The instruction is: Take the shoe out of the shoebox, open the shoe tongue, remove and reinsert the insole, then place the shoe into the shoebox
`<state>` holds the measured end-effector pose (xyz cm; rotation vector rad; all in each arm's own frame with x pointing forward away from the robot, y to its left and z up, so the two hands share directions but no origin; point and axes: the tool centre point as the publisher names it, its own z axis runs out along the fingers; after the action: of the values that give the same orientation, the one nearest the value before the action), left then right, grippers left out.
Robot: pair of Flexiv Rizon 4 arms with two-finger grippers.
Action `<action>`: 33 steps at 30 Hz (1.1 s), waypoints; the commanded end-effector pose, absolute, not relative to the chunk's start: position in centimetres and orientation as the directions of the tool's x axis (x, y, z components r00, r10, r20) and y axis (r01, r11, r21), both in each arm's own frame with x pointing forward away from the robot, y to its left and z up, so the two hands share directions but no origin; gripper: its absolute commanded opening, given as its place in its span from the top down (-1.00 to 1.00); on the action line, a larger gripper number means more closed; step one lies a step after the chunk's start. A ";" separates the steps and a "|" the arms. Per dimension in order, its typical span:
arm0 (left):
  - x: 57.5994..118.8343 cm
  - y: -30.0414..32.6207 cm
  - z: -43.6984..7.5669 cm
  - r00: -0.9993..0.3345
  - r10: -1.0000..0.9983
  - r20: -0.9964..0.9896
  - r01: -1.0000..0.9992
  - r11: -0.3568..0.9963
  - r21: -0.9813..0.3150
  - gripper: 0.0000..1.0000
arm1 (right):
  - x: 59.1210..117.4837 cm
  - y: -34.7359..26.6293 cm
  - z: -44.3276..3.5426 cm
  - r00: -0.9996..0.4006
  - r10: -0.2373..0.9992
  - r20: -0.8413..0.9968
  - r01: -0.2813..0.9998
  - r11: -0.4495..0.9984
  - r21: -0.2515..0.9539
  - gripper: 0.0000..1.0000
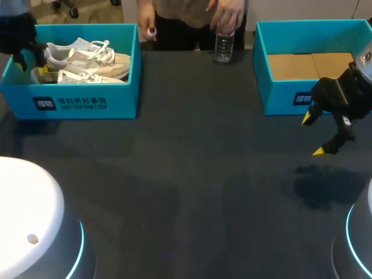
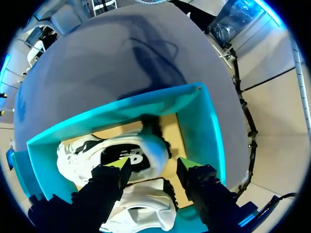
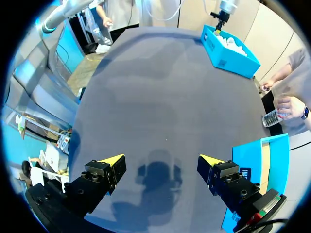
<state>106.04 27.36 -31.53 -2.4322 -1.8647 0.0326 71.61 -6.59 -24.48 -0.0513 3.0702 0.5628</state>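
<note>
A teal shoebox (image 1: 87, 102) at the table's far left holds two white and beige shoes lying side by side. My left gripper (image 1: 33, 67) is down inside the box's left end. In the left wrist view its fingers straddle the heel of the white shoe (image 2: 131, 153): one yellow tip rests at the heel's side and the other stands a little apart over the cardboard floor, so the left gripper (image 2: 153, 165) is open. The second shoe (image 2: 146, 206) lies under the gripper. My right gripper (image 1: 314, 135) hangs open over bare table with nothing between its fingers.
A second teal box (image 1: 290, 87), showing only its cardboard floor, stands at the far right just behind my right gripper. A clear water bottle (image 1: 224, 46) stands at the far edge with a person's hand on it. The dark table top (image 1: 192, 186) stretches between the boxes.
</note>
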 end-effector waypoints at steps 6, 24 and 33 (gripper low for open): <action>106.0 27.5 -33.2 0.263 0.965 0.022 0.964 -0.262 -0.047 -0.09 | 71.6 -6.5 -24.6 -0.999 -0.028 -0.026 -0.035 0.935 0.352 -1.00; 106.3 27.5 -35.4 0.260 0.965 0.031 0.964 -0.257 -0.061 -0.09 | 71.6 -6.5 -24.6 -0.999 -0.028 -0.026 -0.035 0.935 0.352 -1.00; 106.2 27.6 -35.0 0.271 0.962 0.031 0.961 -0.269 -0.062 -0.44 | 71.6 -6.5 -24.6 -0.999 -0.028 -0.026 -0.035 0.935 0.352 -1.00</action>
<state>106.26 27.55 -35.09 -2.4485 -1.8616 0.0202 71.60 -6.59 -24.48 -0.0514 3.0702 0.5627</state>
